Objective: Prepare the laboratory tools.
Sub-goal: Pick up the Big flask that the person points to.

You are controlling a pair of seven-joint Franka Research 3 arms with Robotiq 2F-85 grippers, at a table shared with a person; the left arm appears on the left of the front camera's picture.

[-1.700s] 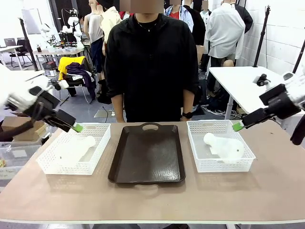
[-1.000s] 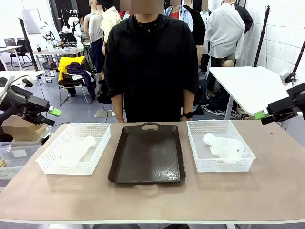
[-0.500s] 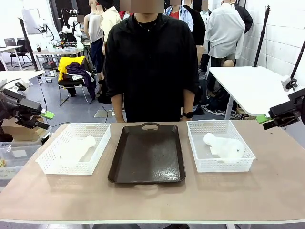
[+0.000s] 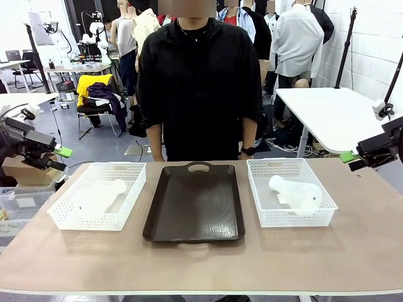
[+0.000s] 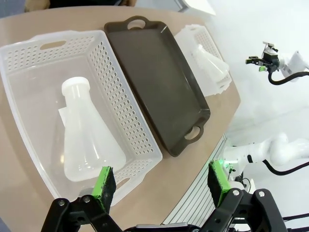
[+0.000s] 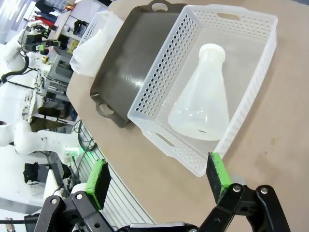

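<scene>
Jaws: spread wide on left gripper (image 5: pixel 160 183) and on right gripper (image 6: pixel 158 176), nothing between the green pads (image 5: pixel 104 186) of either. Both grippers raised and outboard of the table (image 4: pixel 201 264), well apart from the work. Left flask (image 5: pixel 87 135) on its side in left basket (image 5: pixel 120 104), neck toward the far edge and the middle of the table, base toward the near outer corner. Right flask (image 6: pixel 203 101) on its side in right basket (image 6: pixel 159 92), mirrored the same way. Dark tray (image 4: pixel 195 207) between the baskets, bare. Person (image 4: pixel 200 82) standing at far edge behind it. Step in hand, by judgement: drawing back from the baskets, all but done. To pick up a flask well: descend from above, inside the basket walls, jaws wide until straddling. Turn the wrist so the finger line crosses the flask's axis. Grip at the neck or upper cone, not the base (too broad for the opening by the look of it, and a squeeze low on the taper likely to squirt the flask out). Close gently, plastic probably yielding. Lift clear of the lattice rim before tilting upright. Set down base-flat, presumably on the tray. Count: flasks 2, baskets 2, one flask per basket, tray 1, grippers 2.
</scene>
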